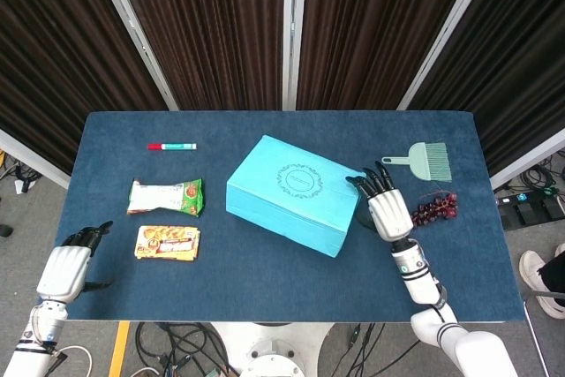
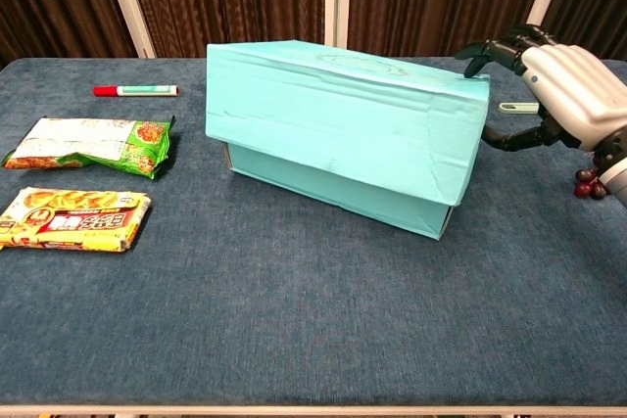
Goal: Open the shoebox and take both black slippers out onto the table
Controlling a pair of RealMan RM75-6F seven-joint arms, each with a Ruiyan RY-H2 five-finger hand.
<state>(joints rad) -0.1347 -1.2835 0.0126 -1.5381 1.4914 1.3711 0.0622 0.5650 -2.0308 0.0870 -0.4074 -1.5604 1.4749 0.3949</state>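
Note:
The turquoise shoebox (image 1: 291,193) lies slantwise in the middle of the table. In the chest view its lid (image 2: 338,124) is lifted and tilted, and a strip of the base (image 2: 323,193) shows under the lid's lower edge. My right hand (image 1: 387,209) grips the lid's right end, fingers (image 2: 490,48) on the top edge and thumb against the end wall. The slippers are hidden inside the box. My left hand (image 1: 64,269) hangs off the table's front left corner, fingers apart and holding nothing; the chest view does not show it.
A red marker (image 1: 171,146) lies at the back left. A green snack pack (image 1: 165,197) and a yellow one (image 1: 168,242) sit left of the box. To the right of my right hand lie a pale green brush (image 1: 424,162) and dark grapes (image 1: 433,210).

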